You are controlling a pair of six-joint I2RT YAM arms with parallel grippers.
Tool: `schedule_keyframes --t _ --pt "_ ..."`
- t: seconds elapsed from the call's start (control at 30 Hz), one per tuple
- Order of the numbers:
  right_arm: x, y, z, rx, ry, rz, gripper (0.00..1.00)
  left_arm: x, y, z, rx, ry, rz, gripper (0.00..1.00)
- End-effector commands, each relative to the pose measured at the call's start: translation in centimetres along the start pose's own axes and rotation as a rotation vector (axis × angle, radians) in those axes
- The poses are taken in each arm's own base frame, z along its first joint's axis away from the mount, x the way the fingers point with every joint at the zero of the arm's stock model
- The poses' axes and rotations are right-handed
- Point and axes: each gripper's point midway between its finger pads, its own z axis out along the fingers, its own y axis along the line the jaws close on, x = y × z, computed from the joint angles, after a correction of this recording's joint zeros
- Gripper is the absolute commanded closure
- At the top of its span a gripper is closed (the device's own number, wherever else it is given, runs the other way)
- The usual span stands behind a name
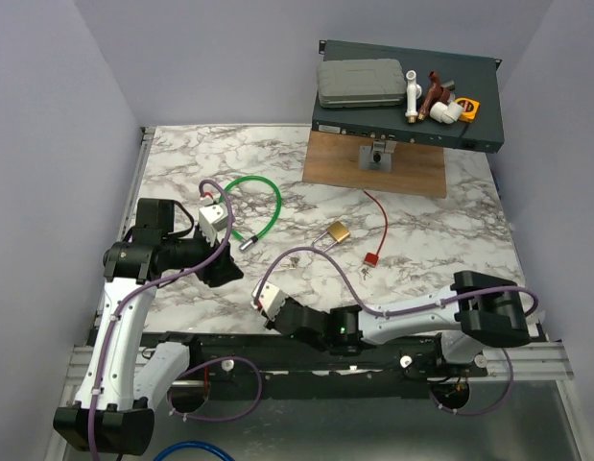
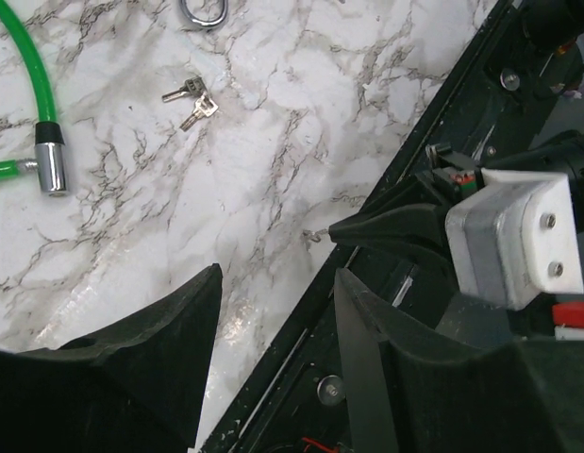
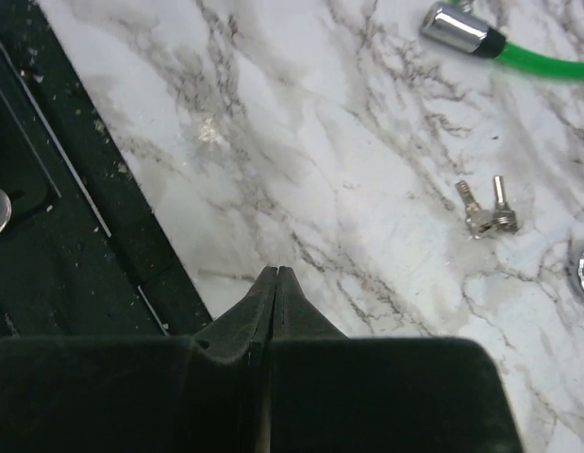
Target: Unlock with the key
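At the table's [image 1: 421, 230] near edge, left of centre: right gripper [image 3: 275, 274], jaws pressed fully together, nothing seen between them, tips low over bare marble just beyond the black base rail. Just beside it, toward the left arm: left gripper [image 2: 277, 283], jaws about half apart, empty, hanging above the same edge and facing the right wrist. Next out, near the right tips and farther from the bases: two plain keys [image 3: 485, 212], lying side by side, no tag. Beyond those: chrome cap [image 3: 457, 28] of the green cable [image 1: 268, 197], its loop lying toward the left arm. Right of the plain keys: brass padlock [image 1: 339, 232], flat on the marble, shackle end toward them. Farther right again: key [image 1: 371, 258], beside a small red cable lock, on the table near the padlock but apart from it, red cord [image 1: 383, 219] trailing off away from the bases. Bearing: key lies to the right of the right gripper and slightly farther out, padlock roughly between; the right fingers point leftward, away from it. Right arm judged the nearer; left gripper sits well apart from the key. Long axis of the key's blade: too small to tell in the overhead view, and neither wrist view shows it.
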Motion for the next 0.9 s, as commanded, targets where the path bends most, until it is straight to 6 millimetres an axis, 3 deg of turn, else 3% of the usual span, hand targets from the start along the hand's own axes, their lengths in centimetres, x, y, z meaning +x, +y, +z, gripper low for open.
schedule_keyframes --t 0.0,0.27,0.4,0.5,0.6,0.67,0.8,0.87 --pt "-4.3 -2.9 -1.2 0.043 -0.132 0.086 0.99 -0.3 -2.1 -0.3 0.098 -0.036 0.032 0.47" --pt "-11.5 -4.8 -4.5 -0.016 -0.315 0.187 0.99 -0.1 -4.5 0.2 0.289 -0.089 0.099 0.38" --pt "-13.2 -5.4 -5.0 -0.029 -0.342 0.200 0.99 -0.3 -4.4 0.7 0.318 -0.123 0.127 0.37" --pt "-11.1 -6.7 -3.8 -0.023 -0.254 0.260 0.96 -0.1 -2.7 1.3 0.259 -0.078 0.082 0.41" --pt "-7.7 -6.4 -2.9 -0.077 -0.167 0.332 0.61 0.5 -1.6 1.4 0.216 -0.019 0.035 0.43" --pt "-5.1 -5.8 -2.1 -0.083 -0.098 0.362 0.53 1.0 -0.5 1.7 0.167 0.009 0.013 0.44" --pt "-0.2 -3.8 0.5 -0.093 0.072 0.408 0.55 1.5 1.9 1.8 0.035 0.046 0.003 0.47" --pt "1.5 -3.2 1.8 -0.074 0.138 0.423 0.58 1.4 2.2 1.5 0.006 0.042 0.018 0.47"
